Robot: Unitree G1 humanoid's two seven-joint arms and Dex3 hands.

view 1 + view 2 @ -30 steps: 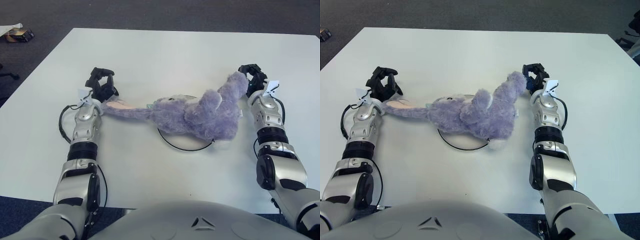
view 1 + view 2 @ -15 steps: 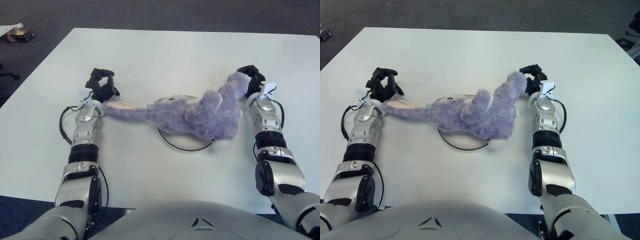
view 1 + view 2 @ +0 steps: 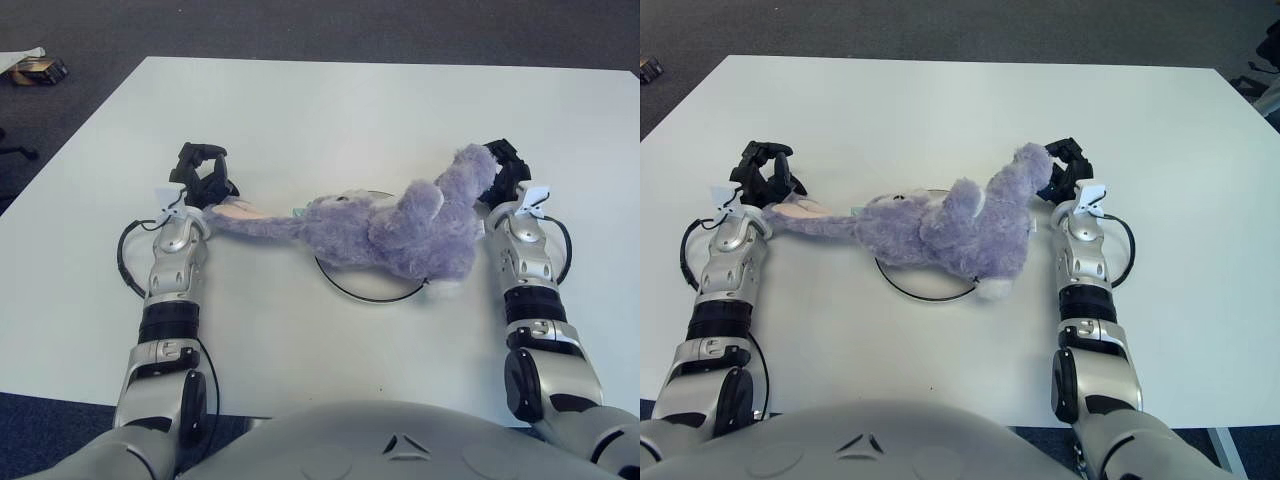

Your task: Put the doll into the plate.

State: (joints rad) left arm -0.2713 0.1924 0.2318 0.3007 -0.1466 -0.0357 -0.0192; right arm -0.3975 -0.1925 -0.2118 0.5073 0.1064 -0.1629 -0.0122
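A purple plush doll (image 3: 400, 225) lies on its side across a white plate, of which only the dark rim (image 3: 350, 290) shows under its body. Its long pink-lined ear (image 3: 240, 215) stretches left on the table, with the tip just below my left hand (image 3: 203, 175). That hand's fingers are loosely curled and hold nothing. One furry limb (image 3: 468, 168) sticks up to the right. Beside it is my right hand (image 3: 507, 168), fingers relaxed against the fur without clasping it.
The white table (image 3: 330, 110) reaches far beyond the doll, with its back edge at the top. Dark carpet surrounds the table, and a small box (image 3: 38, 68) lies on the floor at the far left.
My right forearm has drawn back slightly towards my body. The right hand has slid down along the doll's raised limb. The doll and plate have stayed put.
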